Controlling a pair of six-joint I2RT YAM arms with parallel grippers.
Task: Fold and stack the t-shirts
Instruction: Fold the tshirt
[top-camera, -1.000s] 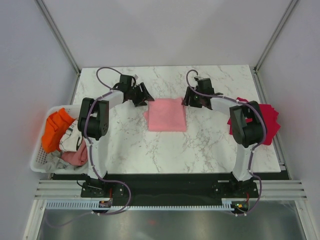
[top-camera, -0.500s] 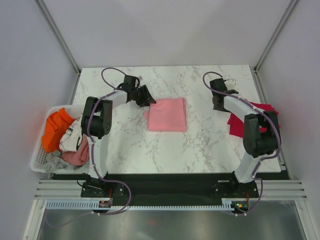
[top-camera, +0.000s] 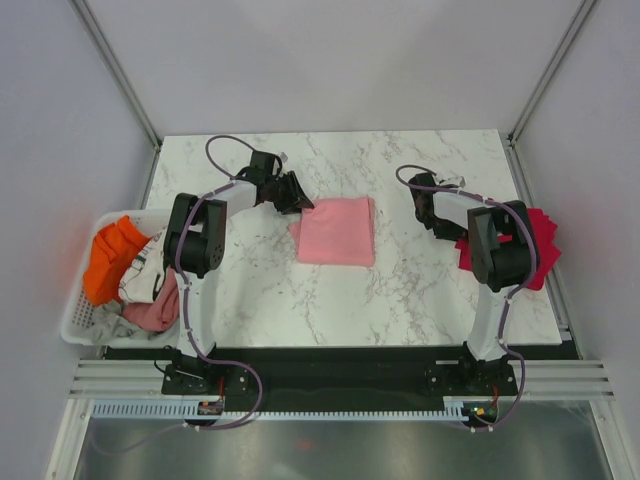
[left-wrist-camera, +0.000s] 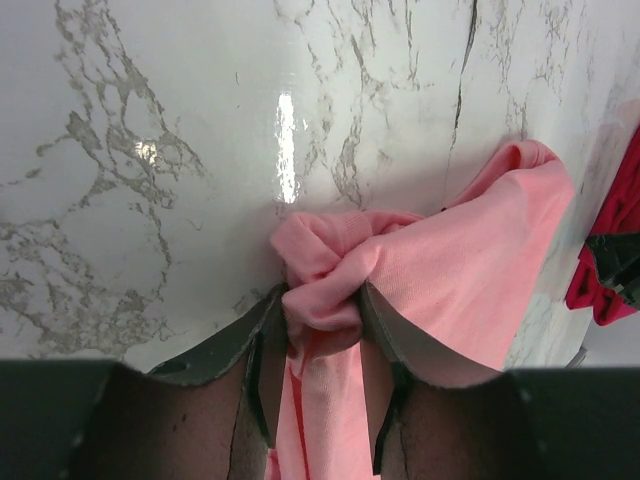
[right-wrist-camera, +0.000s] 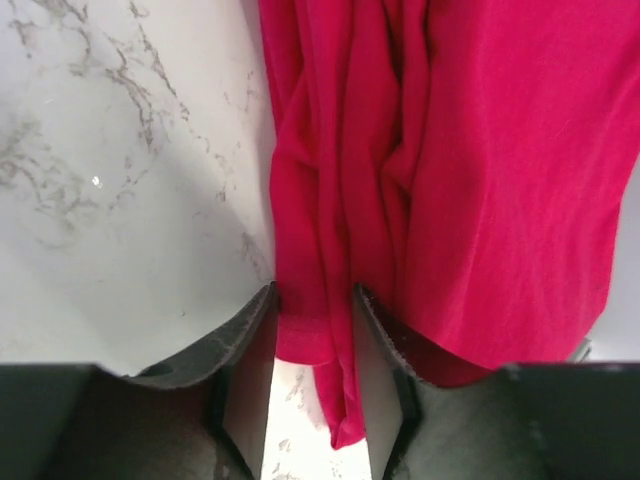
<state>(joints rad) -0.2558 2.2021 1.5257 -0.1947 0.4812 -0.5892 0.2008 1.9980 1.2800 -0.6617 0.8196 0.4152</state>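
Note:
The light pink t-shirt lies folded into a rectangle at the middle of the table. My left gripper is at its far left corner. In the left wrist view the gripper is shut on a bunched fold of the pink t-shirt. The crimson red t-shirt lies rumpled at the right edge of the table. My right gripper is at its left edge. In the right wrist view the gripper stands open astride a hanging edge of the red t-shirt, with bare table showing between the jaws.
A white basket with orange cloth and other clothes stands off the table's left edge. The marble table ends close behind the red shirt on the right. Grey walls close in the back and sides.
My right gripper has left the pink shirt's far right corner and swung right to the red shirt's left edge. My left gripper has stayed at the pink shirt's far left corner.

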